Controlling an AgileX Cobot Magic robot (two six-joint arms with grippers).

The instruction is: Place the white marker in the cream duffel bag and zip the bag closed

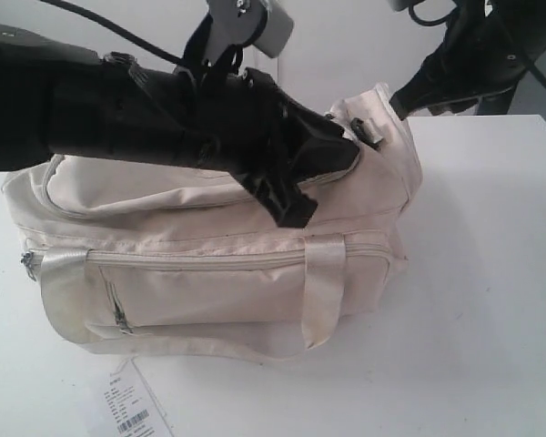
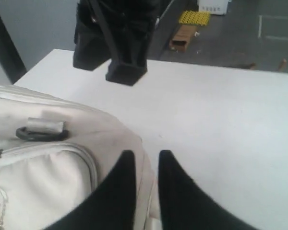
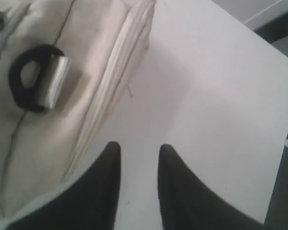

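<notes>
**Bag on the table, both grippers at its right end**

Exterior view: your cream duffel bag lies on the white table; there is bare room to its right and in front, and a barcode label lies at the near edge. The cloth is soft and creased, with grey zips and shiny strap handles; the front zips look drawn shut. Your left arm hangs over the bag's top; its fingers are out of view. Your right gripper sits just beside the bag's right end, near a black ring.

Left wrist view: the table runs bare to its far edge, with floor beyond. The left gripper is shut, above the bag's end seam; nothing shows clamped.

Right wrist view: the right gripper stands partly open and holds nothing; bare table shows through the gap, the bag is just beside it, and the table's edge crosses one corner.
</notes>
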